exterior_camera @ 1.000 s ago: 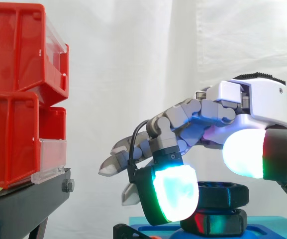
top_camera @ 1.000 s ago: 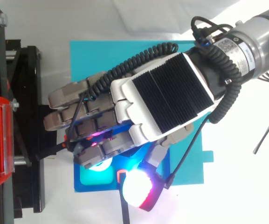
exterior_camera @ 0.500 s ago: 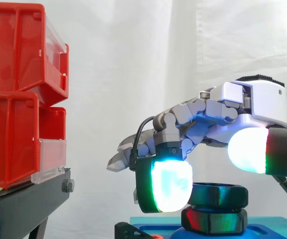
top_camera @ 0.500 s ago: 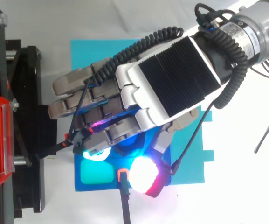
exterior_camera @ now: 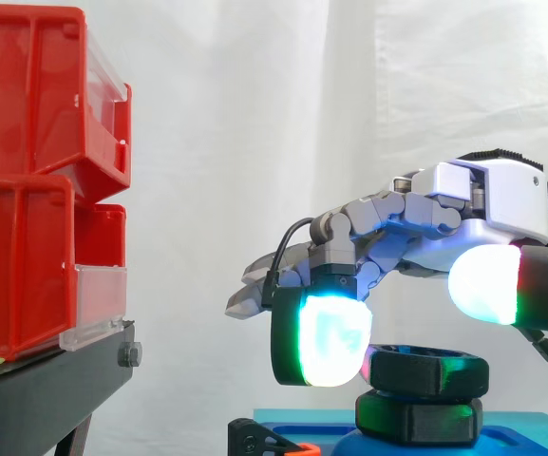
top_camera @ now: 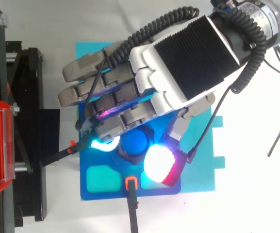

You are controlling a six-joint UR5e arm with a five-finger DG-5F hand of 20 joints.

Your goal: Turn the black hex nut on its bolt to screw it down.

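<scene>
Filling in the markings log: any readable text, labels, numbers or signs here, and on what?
White label on the arm's wrist: print too small to read.
Red bins, black hex nut, blue base: no text visible.
</scene>
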